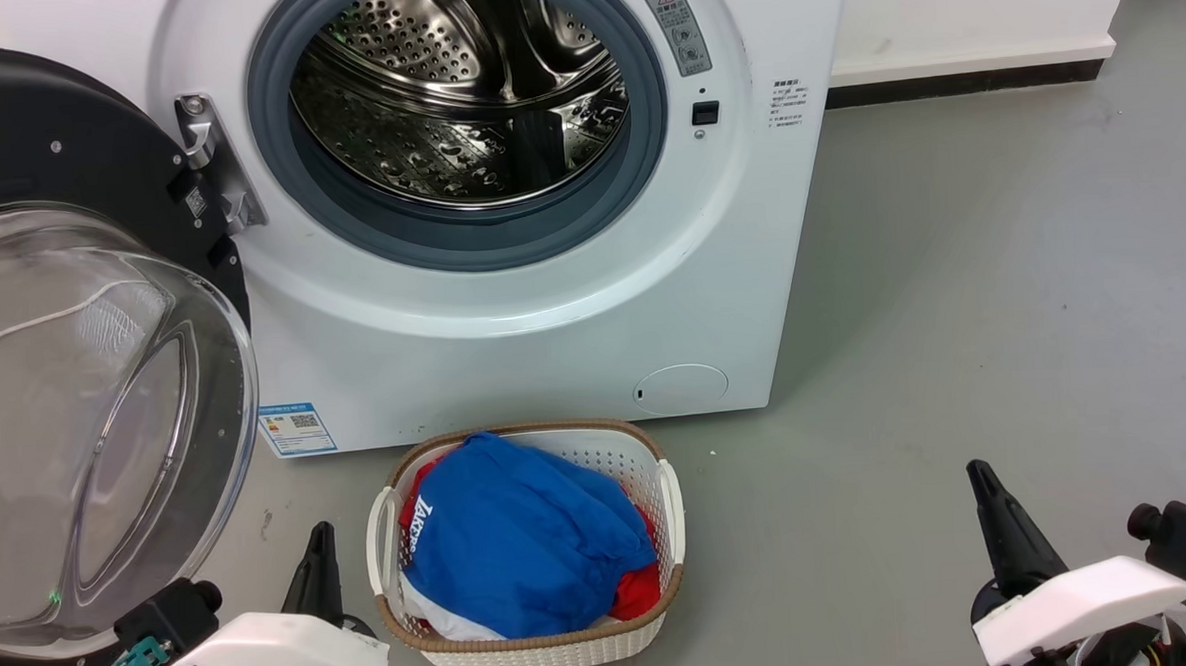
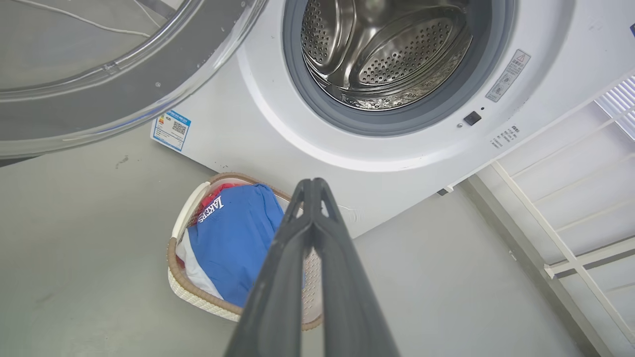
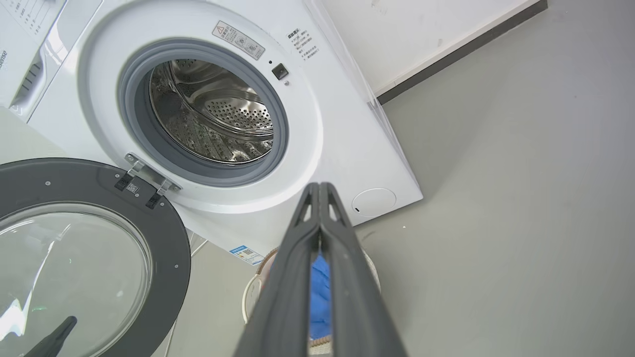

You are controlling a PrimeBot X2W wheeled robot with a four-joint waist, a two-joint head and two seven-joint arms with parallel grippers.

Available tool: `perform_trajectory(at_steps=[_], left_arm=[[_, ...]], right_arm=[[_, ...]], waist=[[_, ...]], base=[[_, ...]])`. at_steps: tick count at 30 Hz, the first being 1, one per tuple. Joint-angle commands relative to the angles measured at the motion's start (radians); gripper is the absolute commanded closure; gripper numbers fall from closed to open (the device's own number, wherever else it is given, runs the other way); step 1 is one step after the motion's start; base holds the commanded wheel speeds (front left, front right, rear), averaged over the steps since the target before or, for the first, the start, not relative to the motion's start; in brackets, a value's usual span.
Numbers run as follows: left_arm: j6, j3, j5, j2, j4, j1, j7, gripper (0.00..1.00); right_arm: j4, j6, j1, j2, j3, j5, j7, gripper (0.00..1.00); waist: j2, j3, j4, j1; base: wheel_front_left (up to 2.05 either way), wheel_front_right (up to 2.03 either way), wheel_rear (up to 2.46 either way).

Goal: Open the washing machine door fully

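Your left gripper [image 1: 318, 575] sits at 7 o'clock in the head view, its two dark fingers pressed together at the tips and holding nothing. Your right gripper [image 1: 1002, 530] sits at 5 o'clock, also closed and empty. Between them, at 6 o'clock, a white woven basket [image 1: 666, 510] stands on the grey floor [image 1: 1002, 305], heaped with blue and red clothing [image 1: 522, 536].

The washing machine door [image 1: 75, 396] is at 9 o'clock, just above the left gripper and apart from it. It is swung wide on its metal hinge [image 1: 210, 160], with the clear glass bowl bulging toward you. The washing machine [image 1: 512, 316] fills 12 o'clock, its steel drum [image 1: 462, 88] exposed inside the grey gasket [image 1: 274, 137].

The door looks heavy and rigid, and it should turn only about the hinge. The glass is likely slick and would not welcome a knock, so avoid it. The black rim [image 1: 53, 106] looks the better place, on the side farthest from the hinge, where a gentle push gives most leverage. Little swing seems left.
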Motion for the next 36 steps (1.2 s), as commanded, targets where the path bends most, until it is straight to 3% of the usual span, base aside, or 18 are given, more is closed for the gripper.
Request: perform_trajectory(at_steps=[1,36], left_arm=[[-0.009,0.016,-0.031,-0.003,-0.015,-0.028,0.007,1.00],[-0.098,0.116,-0.394,-0.059,-0.018,-0.050,0.118,1.00]], right_arm=[[-0.006,0.000,-0.033,-0.004,-0.006,0.038,0.005,1.00],[0.045,0.000,-0.079,-0.001,-0.048,0.488,0.050,1.00]], waist=[[0.0000,0.000,0.001,0.0000],[0.0000,0.004,0.021,0.0000]], base=[[0.00,0.00,0.00],[0.00,0.00,0.00]])
